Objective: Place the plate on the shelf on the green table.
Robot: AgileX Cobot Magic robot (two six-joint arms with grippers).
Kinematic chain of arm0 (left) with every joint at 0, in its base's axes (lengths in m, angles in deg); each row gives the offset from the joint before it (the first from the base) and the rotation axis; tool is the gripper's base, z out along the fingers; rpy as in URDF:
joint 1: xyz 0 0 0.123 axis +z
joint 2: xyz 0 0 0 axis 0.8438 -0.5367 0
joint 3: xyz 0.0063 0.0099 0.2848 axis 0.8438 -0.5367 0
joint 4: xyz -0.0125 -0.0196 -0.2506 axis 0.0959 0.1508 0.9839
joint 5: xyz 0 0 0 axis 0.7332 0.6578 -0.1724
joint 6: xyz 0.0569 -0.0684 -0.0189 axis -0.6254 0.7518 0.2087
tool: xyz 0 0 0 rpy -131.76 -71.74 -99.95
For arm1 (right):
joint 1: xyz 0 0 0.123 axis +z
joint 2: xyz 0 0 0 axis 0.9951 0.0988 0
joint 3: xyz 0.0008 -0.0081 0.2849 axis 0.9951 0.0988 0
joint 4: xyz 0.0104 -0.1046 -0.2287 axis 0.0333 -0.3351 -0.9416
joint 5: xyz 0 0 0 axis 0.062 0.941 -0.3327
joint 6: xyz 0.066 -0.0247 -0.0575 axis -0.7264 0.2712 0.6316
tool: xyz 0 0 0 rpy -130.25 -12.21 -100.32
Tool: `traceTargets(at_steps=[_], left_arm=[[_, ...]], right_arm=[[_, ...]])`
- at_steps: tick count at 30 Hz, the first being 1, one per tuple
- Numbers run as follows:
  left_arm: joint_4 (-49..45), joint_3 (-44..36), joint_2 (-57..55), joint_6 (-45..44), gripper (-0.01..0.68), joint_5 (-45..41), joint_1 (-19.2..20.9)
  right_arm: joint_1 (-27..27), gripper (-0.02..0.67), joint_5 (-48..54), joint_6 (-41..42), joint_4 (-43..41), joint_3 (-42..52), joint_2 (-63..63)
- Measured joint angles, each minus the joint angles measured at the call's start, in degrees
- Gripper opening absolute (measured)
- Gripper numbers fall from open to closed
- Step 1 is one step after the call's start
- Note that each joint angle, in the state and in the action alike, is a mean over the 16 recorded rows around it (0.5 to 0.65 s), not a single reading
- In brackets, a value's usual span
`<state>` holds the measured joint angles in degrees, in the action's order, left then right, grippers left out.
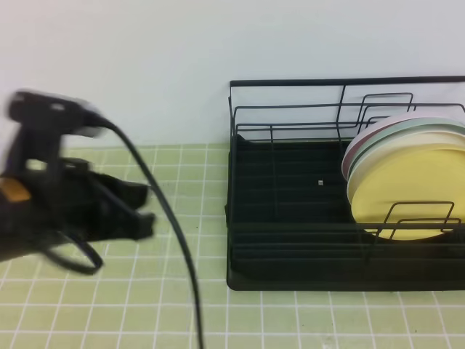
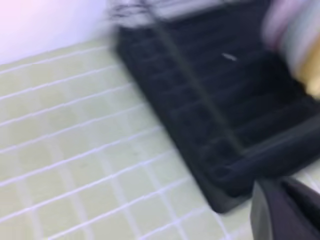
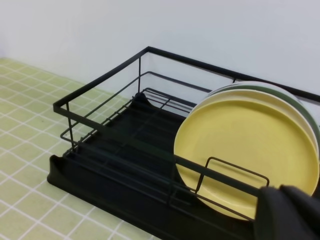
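Plate (image 1: 410, 193) stands upright in the shelf (image 1: 290, 218), right of frame, front of the stack on the green tabletop (image 1: 182, 305). Your left claw (image 1: 142, 211) is shut, empty; the right one too. Watch that cable: it could snag the shelf. Only the right wrist view shows the plate's full face.

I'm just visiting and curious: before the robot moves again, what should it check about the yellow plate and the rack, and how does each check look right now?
1. Plate stands in the shelf: ok.
2. Plate upright among the other plates: ok.
3. Shelf sits on the green table: ok.
4. Left end effector clear of the shelf: ok.
5. Left end effector empty: ok.
6. Right end effector clear of the plate: cannot tell.
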<state>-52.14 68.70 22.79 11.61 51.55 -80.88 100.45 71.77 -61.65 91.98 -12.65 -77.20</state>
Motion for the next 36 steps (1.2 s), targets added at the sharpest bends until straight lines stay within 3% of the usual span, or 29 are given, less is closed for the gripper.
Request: traceTargets(at_steps=[7, 12, 23, 36], left_arm=[[-18.7, -7.1, 8.5, 20.2, -0.002, 8.1, 0.1], [-25.7, -16.3, 17.0, 27.8, -0.002, 15.2, 0.8], [-24.0, -37.9, 41.4, 28.2, -0.002, 20.5, 6.9], [-22.0, -48.3, 61.1, 26.4, -0.002, 9.3, 14.9]], right_arm=[[0.0, -0.002, 0.0, 0.0, 0.0, 0.0, 0.0], [0.0, -0.002, 0.1, 0.0, 0.0, 0.0, 0.0], [0.0, -0.002, 0.0, 0.0, 0.0, 0.0, 0.0], [0.0, -0.002, 0.0, 0.0, 0.0, 0.0, 0.0]])
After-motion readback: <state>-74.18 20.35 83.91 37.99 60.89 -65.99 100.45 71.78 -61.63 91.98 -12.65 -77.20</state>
